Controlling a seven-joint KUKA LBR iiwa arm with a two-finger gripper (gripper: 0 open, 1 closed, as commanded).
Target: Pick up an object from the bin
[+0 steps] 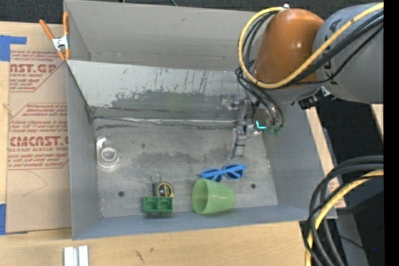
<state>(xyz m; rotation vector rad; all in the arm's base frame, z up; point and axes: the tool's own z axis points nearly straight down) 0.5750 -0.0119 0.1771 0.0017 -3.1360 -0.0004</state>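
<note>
Blue sunglasses (224, 172) are lying flat on the floor of the bin (156, 40), in its near right part. I am taking them as the thing to pick, because they are lying nearest to the claw (238, 149). The claw is hanging just on the far side of them, over bare metal, and I am not seeing any contact between the two. Whether the claw is apart or together, I cannot tell from this view.

A green cup (213, 197) is lying on its side just near and left of the sunglasses, almost touching them. Further left, a green brick (157, 206) is sitting with a small round thing (164, 189) just behind it. A clear little cup (107, 154) is standing well apart at the left.

I am worrying about three things. If I am lowering straight down from here, I think the claw is meeting only the floor, because it is offset to the far side. The sunglasses are thin and low, so the grip may be closing above them or slipping off the frame. If I am correcting too much toward the near side, I may be pushing the cup, which probably rolls easily.
</note>
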